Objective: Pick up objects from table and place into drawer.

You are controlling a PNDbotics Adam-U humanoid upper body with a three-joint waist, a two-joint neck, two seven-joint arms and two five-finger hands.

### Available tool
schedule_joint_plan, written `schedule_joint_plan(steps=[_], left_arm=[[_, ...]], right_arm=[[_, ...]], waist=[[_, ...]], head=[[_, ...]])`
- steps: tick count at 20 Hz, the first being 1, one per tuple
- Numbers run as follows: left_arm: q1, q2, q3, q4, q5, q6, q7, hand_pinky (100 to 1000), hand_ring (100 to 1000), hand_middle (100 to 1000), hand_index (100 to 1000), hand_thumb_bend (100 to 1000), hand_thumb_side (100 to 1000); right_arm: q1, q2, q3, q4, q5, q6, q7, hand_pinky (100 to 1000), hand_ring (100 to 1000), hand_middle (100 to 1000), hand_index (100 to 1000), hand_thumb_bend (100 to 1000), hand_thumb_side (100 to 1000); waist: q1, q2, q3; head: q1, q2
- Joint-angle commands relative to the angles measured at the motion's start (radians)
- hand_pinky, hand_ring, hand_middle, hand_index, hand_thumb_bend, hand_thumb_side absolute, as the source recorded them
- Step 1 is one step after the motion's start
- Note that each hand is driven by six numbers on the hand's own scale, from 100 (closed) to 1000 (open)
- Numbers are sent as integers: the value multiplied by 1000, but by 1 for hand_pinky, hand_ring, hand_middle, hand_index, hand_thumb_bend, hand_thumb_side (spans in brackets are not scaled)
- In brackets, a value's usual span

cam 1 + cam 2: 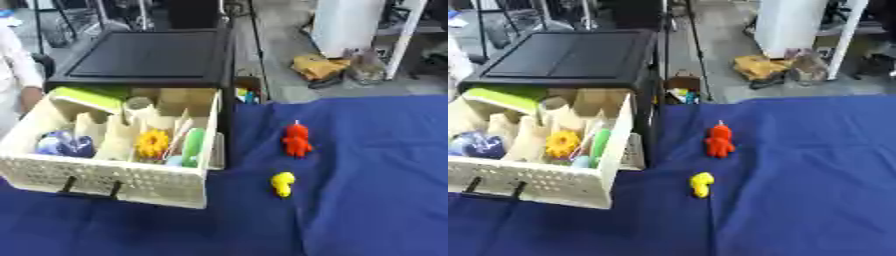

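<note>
Blue cloth covers the desk across the whole near field and carries the loose objects. Nearest on it lies a small yellow toy of rounded shape, resting alone right of the drawer's front corner. Just beyond it, and apart from it, stands a red figure-shaped toy with a thin light tip at its top; both remain on the cloth, outside the drawer.

Left of these, a cream perforated plastic drawer stands pulled out toward the viewer, a dark handle fixed to its front wall. Light-coloured dividers split its interior into compartments. At the near left sits a blue-and-white rounded object; toward the right, a yellow flower-like object lies beside a green elongated object. At the drawer's rear left lies a lime-green flat piece; near it is a pale cylindrical item.

Behind the drawer rises the black cabinet that houses it, with a flat dark top. At the far left edge, a person's white sleeve and hand show close to the drawer's rear corner; contact cannot be told.

Beyond the desk, on the grey floor, lie a yellow-brown bundle and a white upright panel.

Neither robot hand appears in either view, so the state of the fingers cannot be told.
</note>
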Motion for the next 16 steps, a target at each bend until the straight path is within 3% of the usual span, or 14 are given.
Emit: schedule_joint_plan(steps=[1, 5, 10, 16], left_arm=[[-3, 32, 6, -12, -25, 14, 35, 641, 786, 766, 876, 100, 907], [-3, 39, 13, -12, -66, 35, 72, 639, 782, 762, 875, 100, 917], [4, 45, 16, -12, -114, -6, 96, 636, 775, 754, 874, 104, 959], [13, 44, 7, -12, -149, -33, 113, 636, 774, 751, 873, 119, 961]], right_arm=[[-18, -12, -4, -10, -6, -6, -9, 672, 747, 689, 748, 100, 865], [-18, -13, -3, -10, -6, -6, -9, 672, 747, 689, 748, 100, 865], [-17, -18, -2, -10, -5, -2, -9, 672, 748, 688, 748, 100, 865], [-10, -31, 11, -10, -11, 16, -6, 669, 749, 679, 748, 100, 859]], waist=[[2, -16, 1], [2, -16, 2], [1, -15, 2], [-2, -10, 1]], head=[[2, -12], [3, -7], [7, 4], [15, 41]])
